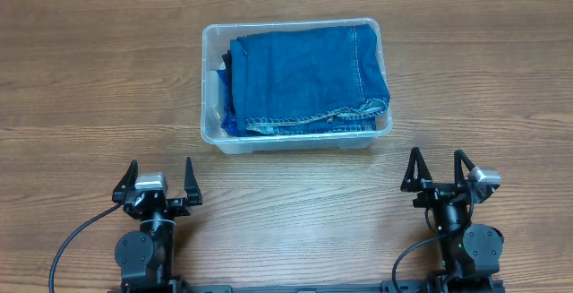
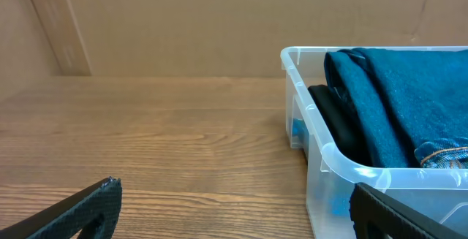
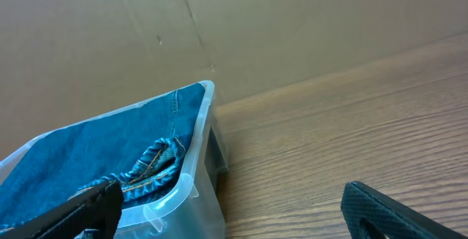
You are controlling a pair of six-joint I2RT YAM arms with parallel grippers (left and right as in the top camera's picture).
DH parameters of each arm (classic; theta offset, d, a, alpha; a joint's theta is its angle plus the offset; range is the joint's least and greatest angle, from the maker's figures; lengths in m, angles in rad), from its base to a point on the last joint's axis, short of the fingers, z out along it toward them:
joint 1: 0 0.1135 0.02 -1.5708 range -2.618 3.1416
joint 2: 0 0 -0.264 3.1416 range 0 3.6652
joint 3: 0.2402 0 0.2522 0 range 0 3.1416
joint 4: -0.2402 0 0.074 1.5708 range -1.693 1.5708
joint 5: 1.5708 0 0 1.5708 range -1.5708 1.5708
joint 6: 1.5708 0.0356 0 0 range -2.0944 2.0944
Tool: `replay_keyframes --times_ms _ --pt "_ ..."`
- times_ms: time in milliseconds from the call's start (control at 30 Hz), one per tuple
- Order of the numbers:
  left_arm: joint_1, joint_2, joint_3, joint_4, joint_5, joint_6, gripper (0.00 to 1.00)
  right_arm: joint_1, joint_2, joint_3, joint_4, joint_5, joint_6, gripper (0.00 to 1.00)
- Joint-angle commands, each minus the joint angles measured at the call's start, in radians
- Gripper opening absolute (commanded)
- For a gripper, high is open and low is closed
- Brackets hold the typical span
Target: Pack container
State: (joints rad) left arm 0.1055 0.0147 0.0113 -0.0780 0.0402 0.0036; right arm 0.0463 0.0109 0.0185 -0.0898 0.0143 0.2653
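Note:
The clear plastic container (image 1: pixel 211 136) stands at the middle of the wooden table. Folded blue jeans (image 1: pixel 304 73) fill most of it, with a darker garment (image 1: pixel 228 64) tucked along its left side. My left gripper (image 1: pixel 161 182) is open and empty near the front edge, left of the container. My right gripper (image 1: pixel 439 173) is open and empty at the front right. The left wrist view shows the container's left corner (image 2: pixel 300 71) with the jeans (image 2: pixel 395 100) and dark garment (image 2: pixel 336 122) inside. The right wrist view shows its right corner (image 3: pixel 197 158) and the jeans' hem (image 3: pixel 146 162).
A brown cardboard wall (image 2: pixel 219 20) runs along the back of the table. Bare wood (image 1: pixel 89 78) lies left and right of the container and between it and both arms.

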Motion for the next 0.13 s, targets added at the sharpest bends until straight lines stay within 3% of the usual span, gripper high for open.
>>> replay_keyframes --times_ms 0,100 --pt "0.006 -0.010 -0.006 0.002 -0.014 0.016 1.00 0.004 -0.008 -0.011 0.006 -0.001 -0.004 1.00" --pt "0.006 -0.010 -0.006 0.002 -0.014 0.016 1.00 0.004 -0.008 -0.011 0.006 -0.001 -0.004 1.00"
